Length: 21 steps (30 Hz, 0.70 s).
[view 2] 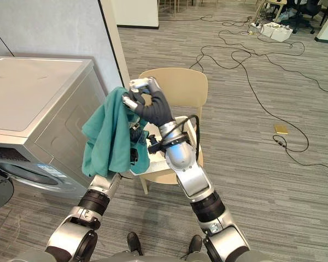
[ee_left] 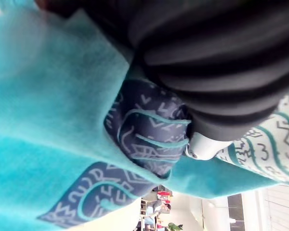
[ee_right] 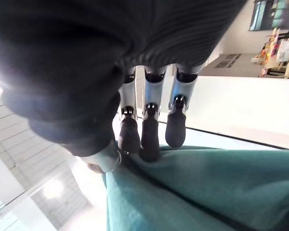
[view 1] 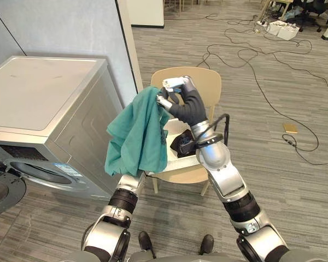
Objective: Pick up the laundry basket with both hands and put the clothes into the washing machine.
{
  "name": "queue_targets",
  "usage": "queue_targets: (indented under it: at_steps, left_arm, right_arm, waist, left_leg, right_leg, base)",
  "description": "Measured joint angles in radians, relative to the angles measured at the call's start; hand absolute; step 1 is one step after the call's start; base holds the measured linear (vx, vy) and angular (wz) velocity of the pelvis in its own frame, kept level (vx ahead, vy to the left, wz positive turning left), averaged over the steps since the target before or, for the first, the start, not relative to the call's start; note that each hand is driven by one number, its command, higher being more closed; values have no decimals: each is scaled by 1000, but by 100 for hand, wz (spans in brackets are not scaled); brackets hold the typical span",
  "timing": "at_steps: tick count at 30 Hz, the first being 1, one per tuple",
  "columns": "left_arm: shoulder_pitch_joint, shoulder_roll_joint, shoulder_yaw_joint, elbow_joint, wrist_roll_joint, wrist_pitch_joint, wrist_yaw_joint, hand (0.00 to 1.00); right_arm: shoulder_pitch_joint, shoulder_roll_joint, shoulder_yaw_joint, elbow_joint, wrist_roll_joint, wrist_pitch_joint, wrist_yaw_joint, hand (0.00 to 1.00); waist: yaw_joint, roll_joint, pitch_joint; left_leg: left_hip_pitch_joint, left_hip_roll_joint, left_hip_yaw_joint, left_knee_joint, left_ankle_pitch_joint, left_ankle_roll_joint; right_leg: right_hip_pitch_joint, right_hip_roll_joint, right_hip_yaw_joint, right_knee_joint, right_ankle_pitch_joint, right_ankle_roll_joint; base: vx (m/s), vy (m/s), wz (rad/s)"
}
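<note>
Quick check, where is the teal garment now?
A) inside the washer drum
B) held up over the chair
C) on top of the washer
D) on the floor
B: the right hand pinches the top of the teal garment, which hangs above the chair.

Bright, even room light falls from above: the washing machine's (view 1: pixel 44 93) flat top shines pale, the floor (view 1: pixel 273 180) is lit alike from near to far, and the chair (view 1: pixel 208 87) throws only a faint, soft shadow beneath it. At my right hand (ee_right: pixel 86 72) the light sits behind me. My fingers (ee_right: pixel 150 142) stand dark against a white ceiling (ee_right: pixel 53 190), with glare burning out one edge. The teal cloth (ee_right: pixel 221 192) lies there in soft shade. My left hand (ee_left: pixel 221 62), close to its lens, is a dim blur — the cloth beside it glows bright.
</note>
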Motion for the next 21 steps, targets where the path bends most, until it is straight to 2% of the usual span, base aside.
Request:
queue_targets:
  at_steps: [5,11,16,21]
  left_arm:
    - [19,0,52,-110,129,-2,46,100]
    - [55,6,120,-213,217,-9,81,100]
    - [60,6,168,-270,219,-10,88,100]
    - [105,-8,241,-348,214,-25,95,100]
  right_arm:
    - [120,0,-89,-1,9,-1,-41,0]
    - [238,-1,-171,2,7,0,-63,0]
    - [342,-1,-239,39,0,16,-60,0]
    - [447,1,-315,112,-2,45,-57,0]
  waist:
    - [-2,0,0]
    - [-17,1,-1]
    - [-27,7,-5]
    - [-33,28,-18]
  left_leg:
    - [1,0,4,0,-4,-4]
    - [3,0,22,0,-14,-9]
    - [4,0,36,0,-15,-9]
    - [4,0,40,0,-17,-11]
  right_leg:
    - [-2,0,4,0,-2,-2]
    - [-11,0,21,0,-2,-3]
    - [-20,0,35,0,-2,-3]
    - [-24,1,38,0,-4,0]
  base:
    - [0,0,-1]
    - [23,-5,-9]
    - [39,-13,-8]
    - [51,-16,-3]
